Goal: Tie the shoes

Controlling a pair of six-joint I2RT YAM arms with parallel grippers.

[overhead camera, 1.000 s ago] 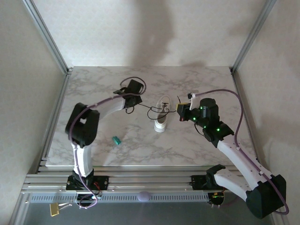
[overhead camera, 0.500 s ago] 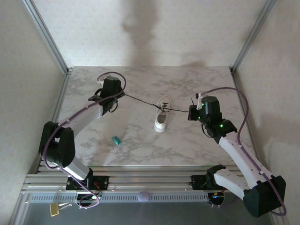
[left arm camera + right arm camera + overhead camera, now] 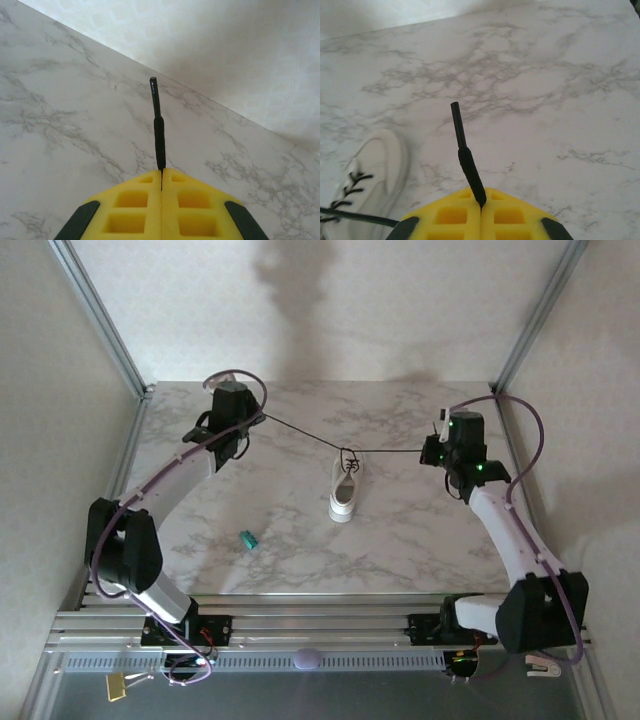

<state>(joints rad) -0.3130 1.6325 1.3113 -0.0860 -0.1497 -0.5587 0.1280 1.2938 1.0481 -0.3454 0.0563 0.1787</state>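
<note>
Two ends pinched tight: my left gripper [image 3: 161, 172] and right gripper [image 3: 481, 204] pull the thin black laces [image 3: 300, 434] taut over the small white low-top sneaker [image 3: 344, 498]. First knot seemingly cinching, bow not yet made.

Both arms have swung outward from the small white low-top sneaker [image 3: 345, 495]. The left gripper [image 3: 255, 420] is now at the far left of the bench [image 3: 400, 540], and the right gripper [image 3: 430, 450] is out toward its right edge. The thin black laces [image 3: 300, 435], slack loops a second ago, now stretch taut on either side of the knot.
</note>
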